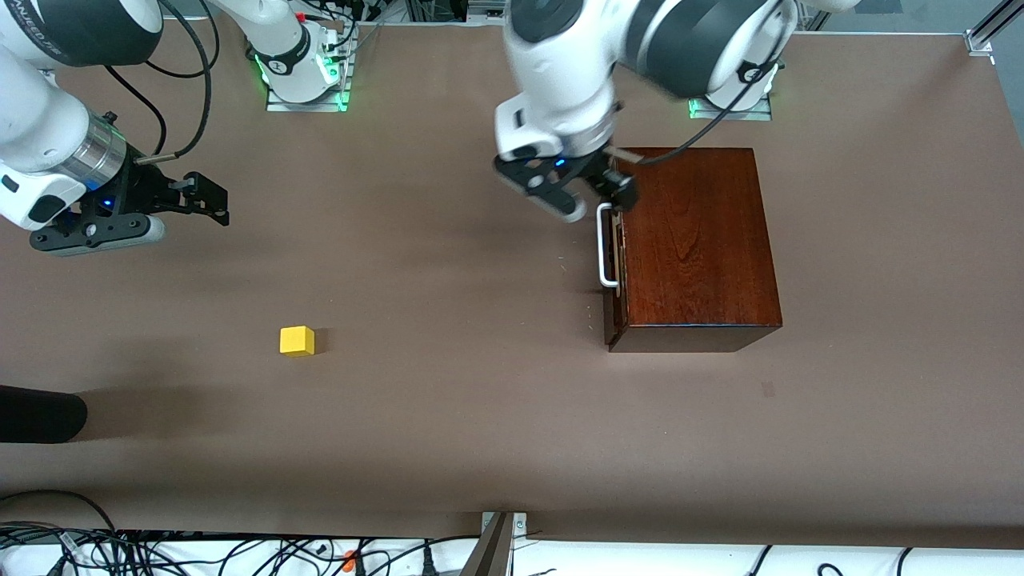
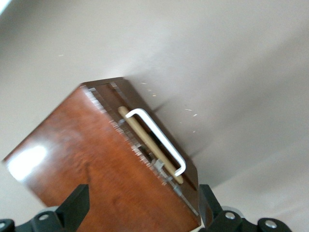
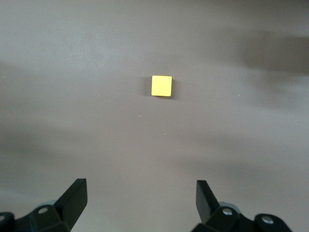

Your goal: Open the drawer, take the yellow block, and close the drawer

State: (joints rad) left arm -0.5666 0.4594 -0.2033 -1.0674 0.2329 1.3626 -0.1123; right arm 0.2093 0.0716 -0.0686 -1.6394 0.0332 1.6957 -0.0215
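Observation:
The dark wooden box [image 1: 700, 240] stands toward the left arm's end of the table. Its drawer [image 1: 616, 268] looks pushed in or nearly so, and its front with the white handle [image 1: 606, 244] faces the right arm's end. In the left wrist view a thin pale strip shows by the handle [image 2: 157, 137]. My left gripper [image 1: 592, 200] is open and empty, over the handle's end and the box's edge [image 2: 142, 208]. The yellow block [image 1: 297, 340] lies on the bare table, nearer the front camera. My right gripper [image 1: 214, 200] is open and empty, above the table, apart from the block [image 3: 161, 86].
A dark object [image 1: 40, 414] juts in at the table's right-arm end, nearer the front camera than the block. Cables [image 1: 160, 548] lie below the table's near edge. Brown table [image 1: 448, 416] stretches between block and box.

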